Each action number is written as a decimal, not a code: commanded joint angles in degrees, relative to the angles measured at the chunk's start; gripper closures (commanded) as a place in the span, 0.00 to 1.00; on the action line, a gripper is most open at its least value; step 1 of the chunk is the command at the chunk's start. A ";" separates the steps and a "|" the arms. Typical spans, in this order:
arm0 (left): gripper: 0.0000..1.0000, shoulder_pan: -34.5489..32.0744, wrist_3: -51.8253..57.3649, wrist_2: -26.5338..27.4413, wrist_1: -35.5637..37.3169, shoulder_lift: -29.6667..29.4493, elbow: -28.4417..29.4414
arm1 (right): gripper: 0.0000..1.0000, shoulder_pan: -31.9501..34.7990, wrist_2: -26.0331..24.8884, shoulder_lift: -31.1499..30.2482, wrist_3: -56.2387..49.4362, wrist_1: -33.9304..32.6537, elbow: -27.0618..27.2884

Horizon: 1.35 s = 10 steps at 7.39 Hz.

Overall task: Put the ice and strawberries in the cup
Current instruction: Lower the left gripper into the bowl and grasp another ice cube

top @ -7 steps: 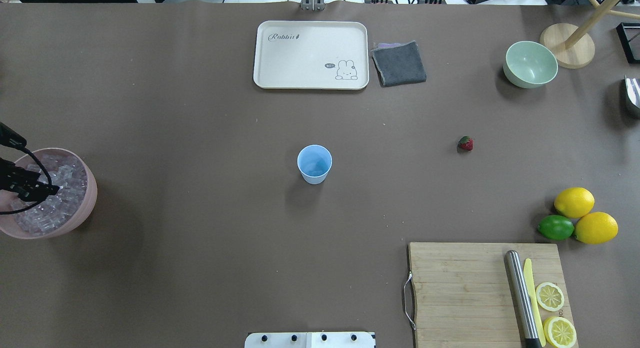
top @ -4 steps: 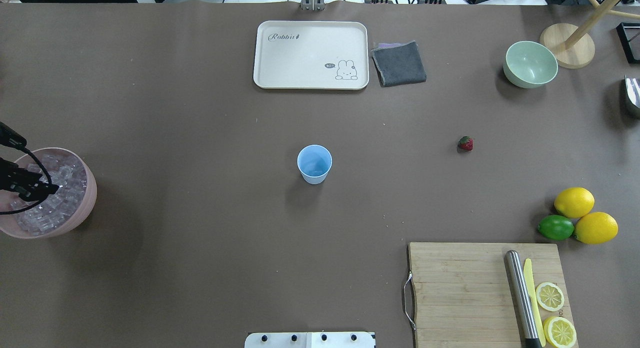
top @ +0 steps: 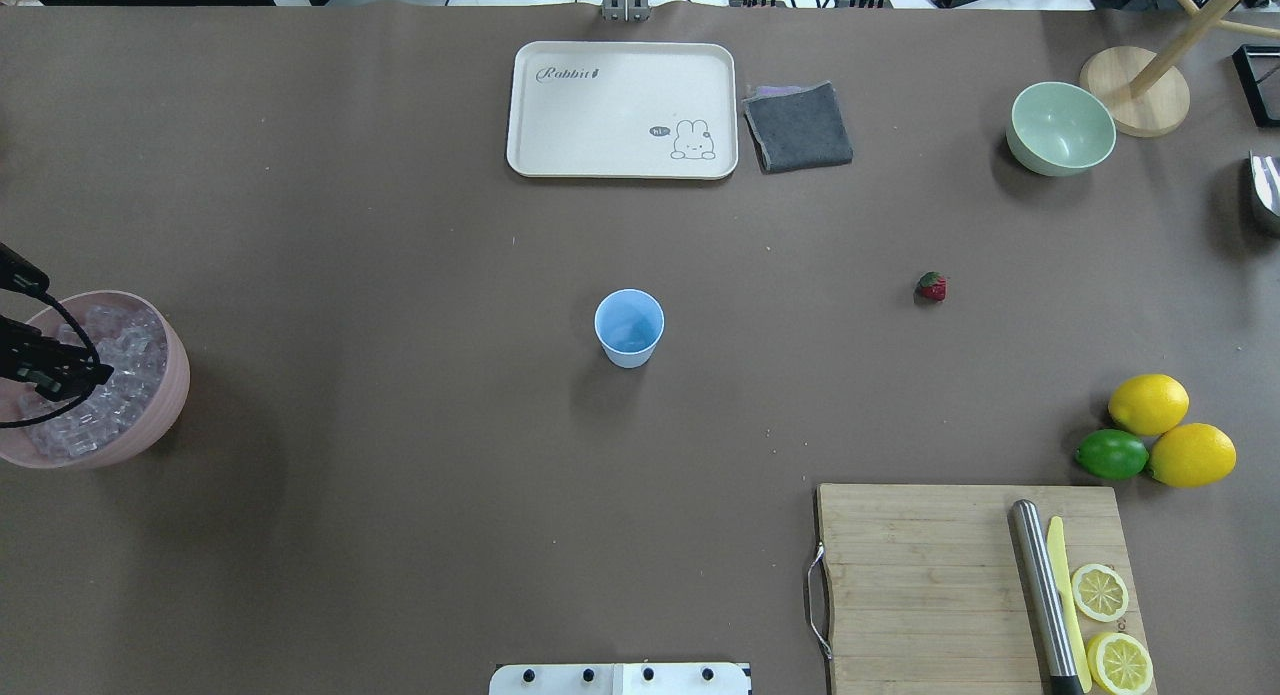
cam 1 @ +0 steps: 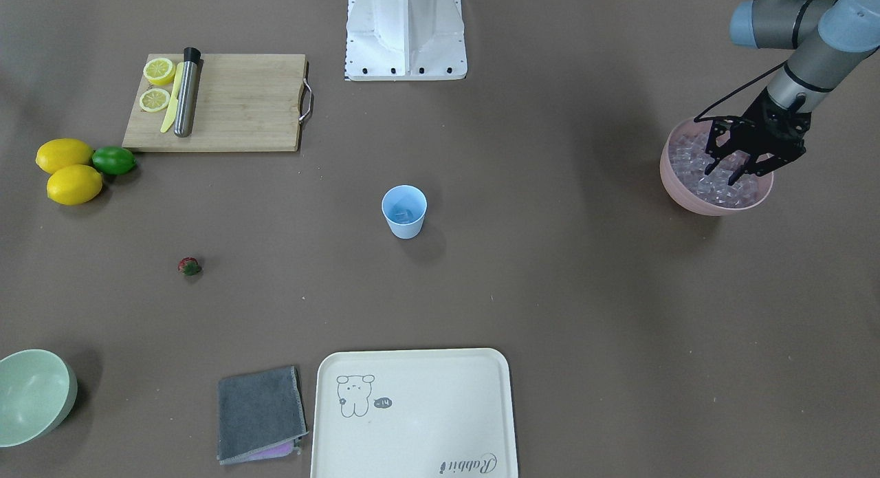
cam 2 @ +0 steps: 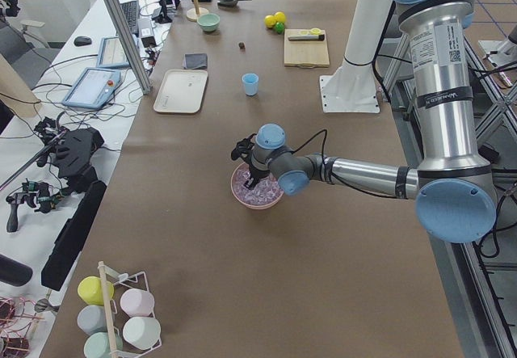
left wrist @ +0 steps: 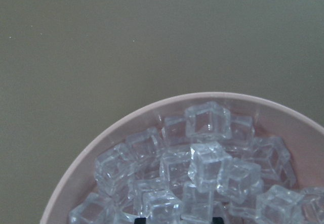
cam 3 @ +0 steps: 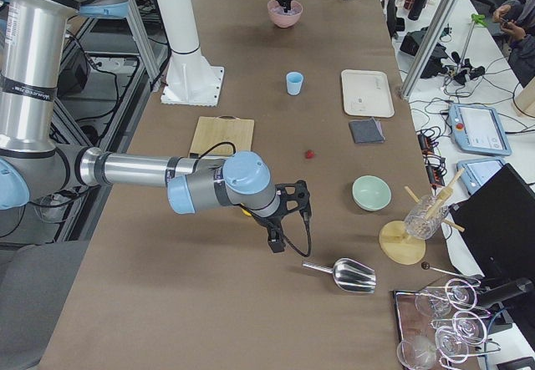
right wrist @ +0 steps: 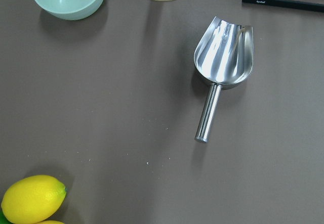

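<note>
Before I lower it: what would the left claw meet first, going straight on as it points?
Likely the ice heaped in the pink bowl, directly beneath the closing left claw; the gap is unclear.

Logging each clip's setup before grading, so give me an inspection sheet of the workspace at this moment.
Surface: brown table cover, no spills seen.
Job's things: ice heaped in pink bowl; cup upright, mid-table; strawberry lying on the table, apart from it.
Clutter: tray, cloth, green bowl, lemons, lime, cutting board, scoop.
Grippers: left gripper closing, tips in the ice; right gripper above the table, state unclear.
Cables: black cable looped at the left wrist.
Surroundings: side desk with screens.
</note>
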 commanded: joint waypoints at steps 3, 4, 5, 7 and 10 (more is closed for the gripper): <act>0.86 -2.29 0.09 -2.98 0.12 -0.41 -0.49 | 0.00 -0.06 0.01 -0.01 0.08 0.00 0.00; 0.70 -2.29 0.09 -2.98 0.12 -0.50 -0.49 | 0.00 0.03 0.01 -0.01 0.09 0.00 0.00; 0.73 -2.38 0.09 -2.98 0.21 -0.41 -0.92 | 0.00 0.03 0.01 -0.01 0.17 0.00 0.00; 0.94 -5.69 0.09 -7.52 0.30 -0.41 -1.54 | 0.00 0.03 0.01 0.07 0.26 0.00 0.00; 1.00 -9.85 -1.48 -13.26 0.48 -3.03 -2.07 | 0.00 -0.06 0.10 -0.01 0.17 0.00 0.00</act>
